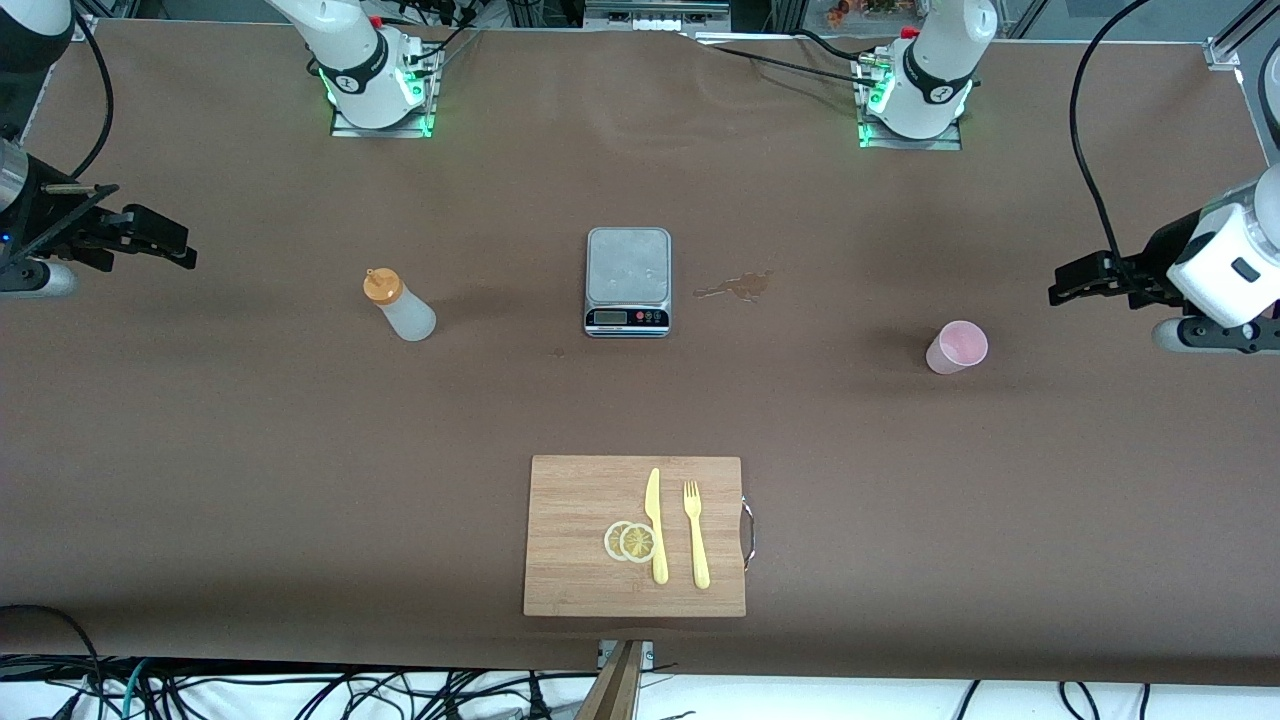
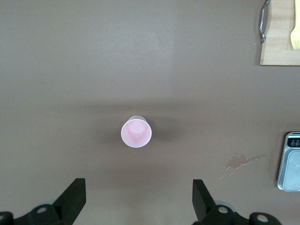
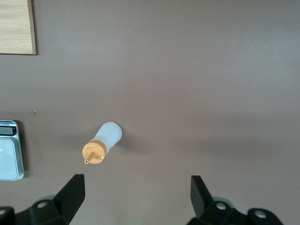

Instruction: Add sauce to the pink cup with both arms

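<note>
Both arms wait high at the table's ends; nothing is grasped yet.

The left gripper (image 2: 138,201), fingers wide apart, hangs at its end near the upright pink cup (image 1: 957,347); the right gripper (image 3: 137,199), likewise spread, hangs near the sauce (image 1: 398,305), with the scale (image 1: 627,280) between cup and bottle. Next, I judge, each descends and grasps.

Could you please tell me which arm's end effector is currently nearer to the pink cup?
The left end effector, open, hangs beside the pink cup at its table end. The right end effector, open, waits past the sauce bottle.
</note>
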Motion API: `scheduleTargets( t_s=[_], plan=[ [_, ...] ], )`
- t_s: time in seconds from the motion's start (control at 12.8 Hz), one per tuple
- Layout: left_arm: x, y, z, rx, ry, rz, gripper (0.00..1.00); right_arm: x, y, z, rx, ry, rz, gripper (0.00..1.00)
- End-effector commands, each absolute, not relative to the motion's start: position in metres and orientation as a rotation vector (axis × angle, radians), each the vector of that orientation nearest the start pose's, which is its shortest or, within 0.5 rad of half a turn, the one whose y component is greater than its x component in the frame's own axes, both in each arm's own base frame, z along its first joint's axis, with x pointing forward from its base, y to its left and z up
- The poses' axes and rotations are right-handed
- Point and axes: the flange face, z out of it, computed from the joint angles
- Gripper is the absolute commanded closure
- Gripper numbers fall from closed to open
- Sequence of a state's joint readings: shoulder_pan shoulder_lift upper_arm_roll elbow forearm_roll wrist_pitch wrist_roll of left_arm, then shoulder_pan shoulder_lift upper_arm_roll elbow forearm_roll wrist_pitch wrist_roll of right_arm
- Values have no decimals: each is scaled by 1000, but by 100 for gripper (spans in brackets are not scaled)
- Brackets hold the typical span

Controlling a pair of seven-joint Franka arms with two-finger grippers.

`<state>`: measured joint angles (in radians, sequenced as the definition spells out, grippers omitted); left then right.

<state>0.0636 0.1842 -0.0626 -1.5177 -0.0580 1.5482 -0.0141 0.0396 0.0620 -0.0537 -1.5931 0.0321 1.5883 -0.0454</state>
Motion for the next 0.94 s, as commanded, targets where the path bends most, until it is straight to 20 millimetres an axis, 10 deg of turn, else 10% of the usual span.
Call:
scheduleTargets(
  t_s=[0.0,0.47,0.86],
  plan=[
    [606,12,520,-3180,33,312,0,574,-5,586,-3105,-31,94,0],
    [616,35,415,-3188,76,370,0,574,-5,586,-3105,-31,94,0],
    [583,47,316,-3191,104,286,0,574,-5,586,-3105,-29,94,0]
  ],
)
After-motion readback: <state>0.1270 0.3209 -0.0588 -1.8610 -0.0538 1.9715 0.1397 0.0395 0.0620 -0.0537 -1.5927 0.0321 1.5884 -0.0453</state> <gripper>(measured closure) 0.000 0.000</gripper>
